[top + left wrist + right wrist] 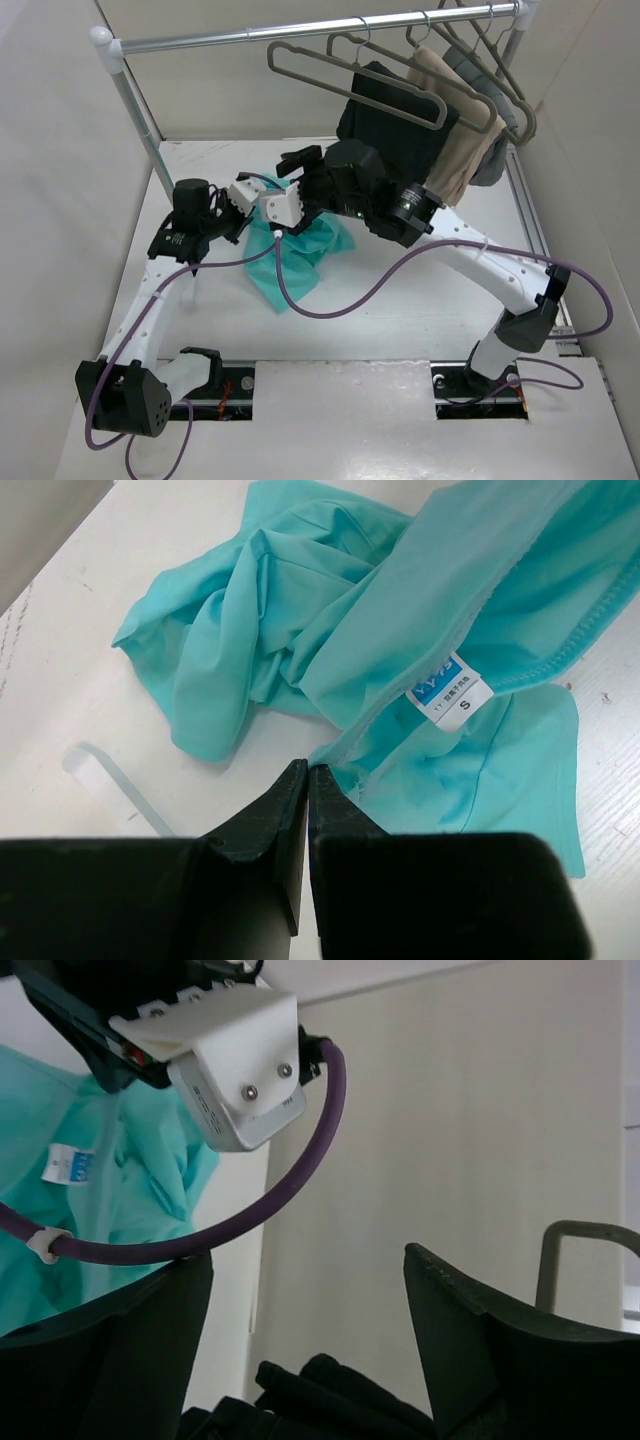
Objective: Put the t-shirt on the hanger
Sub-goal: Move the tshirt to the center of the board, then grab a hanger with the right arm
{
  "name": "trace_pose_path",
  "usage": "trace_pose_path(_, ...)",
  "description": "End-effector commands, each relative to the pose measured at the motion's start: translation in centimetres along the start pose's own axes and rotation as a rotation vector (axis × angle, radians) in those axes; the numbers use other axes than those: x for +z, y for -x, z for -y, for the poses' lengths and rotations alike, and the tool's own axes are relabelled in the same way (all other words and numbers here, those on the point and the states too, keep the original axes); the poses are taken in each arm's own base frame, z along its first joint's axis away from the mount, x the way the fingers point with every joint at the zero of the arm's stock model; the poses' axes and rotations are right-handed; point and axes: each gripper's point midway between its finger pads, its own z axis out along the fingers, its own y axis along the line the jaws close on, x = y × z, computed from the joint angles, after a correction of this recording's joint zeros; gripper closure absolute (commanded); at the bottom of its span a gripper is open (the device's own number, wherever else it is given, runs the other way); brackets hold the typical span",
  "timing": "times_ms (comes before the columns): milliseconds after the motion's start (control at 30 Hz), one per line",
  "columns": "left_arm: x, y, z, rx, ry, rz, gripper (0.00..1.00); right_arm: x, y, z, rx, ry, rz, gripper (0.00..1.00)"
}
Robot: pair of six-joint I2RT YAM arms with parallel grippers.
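Note:
The teal t-shirt (300, 255) lies crumpled on the white table, and one edge of it rises to my left gripper (270, 222). In the left wrist view my left gripper (307, 770) is shut, with the t-shirt (300, 630) pinched by its edge at the tips. Its white neck label (450, 688) faces up. My right gripper (300, 160) hovers just behind the left one, below the black garment. Its jaws (310, 1260) stand wide open with nothing between them. The empty grey hanger (330, 85) hangs leftmost on the rail, above and behind both grippers.
A metal rail (300, 33) spans the back on a white post (135, 110). More hangers on it carry a black garment (395, 130), a tan one (465, 150) and a grey one (490, 160). A clear strip (105, 780) lies on the table. Walls close in left and right.

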Motion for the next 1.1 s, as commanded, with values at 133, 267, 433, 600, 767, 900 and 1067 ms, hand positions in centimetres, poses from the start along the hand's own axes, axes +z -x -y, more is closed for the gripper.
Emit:
trace_pose_path(133, -0.2, 1.9, -0.7, 0.017, 0.030, 0.063, 1.00, -2.5, 3.3, 1.5, 0.146, 0.156, 0.220, 0.35)
trace_pose_path(267, -0.1, 1.7, -0.7, 0.017, 0.030, 0.064, 1.00, -3.9, 3.4, 2.9, 0.183, 0.131, 0.254, 0.37)
trace_pose_path(433, -0.2, 1.7, -0.7, 0.021, 0.035, 0.071, 1.00, -7.3, 1.0, 6.5, 0.250, 0.033, 0.192, 0.36)
trace_pose_path(600, -0.1, 2.2, -0.8, 0.020, 0.036, 0.092, 1.00, -11.4, -1.7, 10.5, 0.343, -0.102, 0.178, 0.37)
trace_pose_path(767, 0.0, 2.0, -0.7, 0.020, 0.036, 0.092, 1.00, -13.0, -2.8, 12.1, 0.357, -0.179, 0.161, 0.47)
trace_pose_path(900, 0.1, 1.6, -0.5, 0.018, 0.034, 0.090, 1.00, -15.1, -2.9, 14.9, 0.332, -0.283, 0.166, 0.54)
trace_pose_path(1067, 0.1, 1.7, -0.1, 0.017, 0.030, 0.099, 1.00, -17.2, -4.3, 17.8, 0.296, -0.378, 0.156, 0.59)
